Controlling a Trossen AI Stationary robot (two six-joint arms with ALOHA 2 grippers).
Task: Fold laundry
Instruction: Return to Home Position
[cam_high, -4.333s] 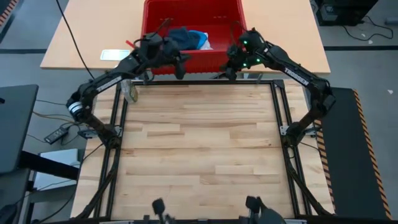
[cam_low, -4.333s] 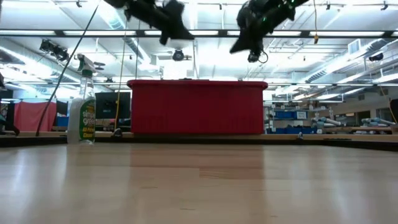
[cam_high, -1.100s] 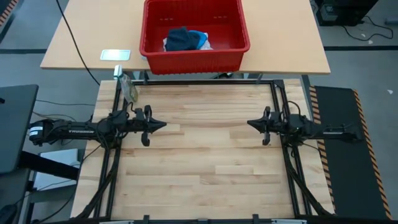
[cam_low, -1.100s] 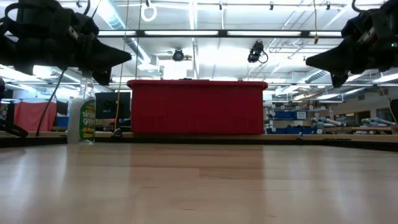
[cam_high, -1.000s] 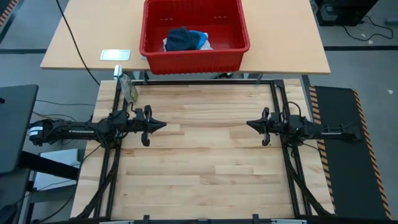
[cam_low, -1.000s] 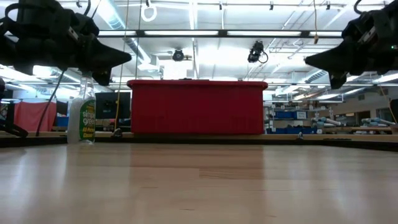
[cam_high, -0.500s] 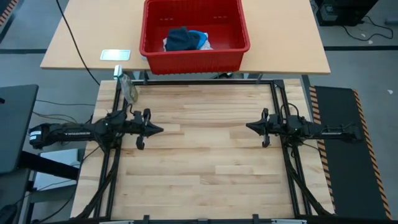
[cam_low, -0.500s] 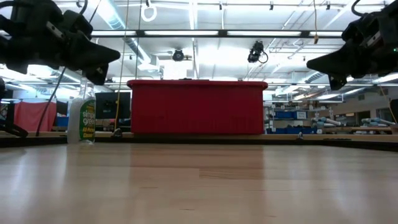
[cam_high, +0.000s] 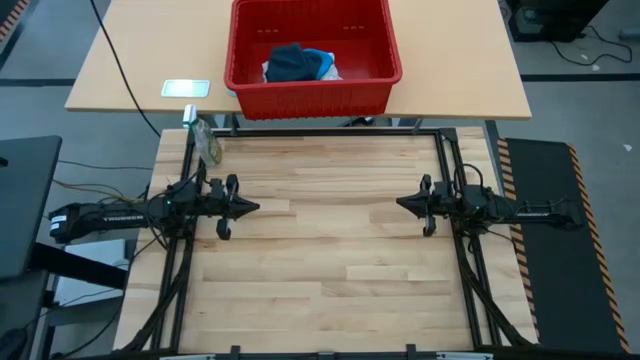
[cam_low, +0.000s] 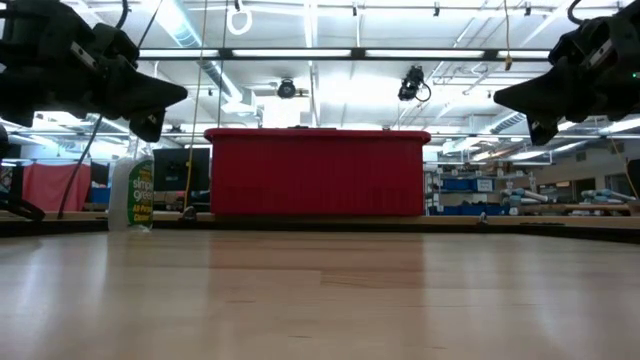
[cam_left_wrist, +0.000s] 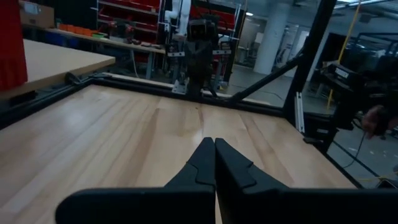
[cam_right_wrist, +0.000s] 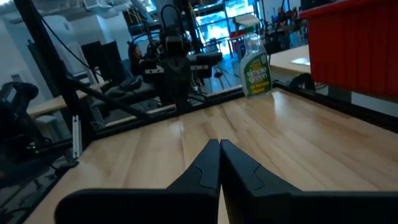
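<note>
The laundry lies heaped in a red plastic basket (cam_high: 385, 75) on the tan table beyond my worktop's far edge. A dark navy piece (cam_high: 288, 60) lies on top, with bright blue (cam_high: 322, 62) and white (cam_high: 268, 72) beside it. The low view shows only the basket's red wall (cam_low: 317, 172). My left gripper (cam_high: 256, 207) hovers shut and level at the worktop's left edge, pointing right. My right gripper (cam_high: 400, 203) hovers shut and level at the right edge, pointing left. Each wrist view shows its own fingers closed together (cam_left_wrist: 214, 142) (cam_right_wrist: 219, 143) with nothing between them.
A spray bottle (cam_high: 207, 145) stands at the worktop's far left corner. A pale flat card (cam_high: 186, 88) lies on the tan table left of the basket. Black frame rails (cam_high: 442, 170) border the wooden worktop (cam_high: 320, 250), which stretches bare between the two arms.
My left gripper has drawn well back from the basket toward the table's left edge and sunk a good way, staying shut and now level.
</note>
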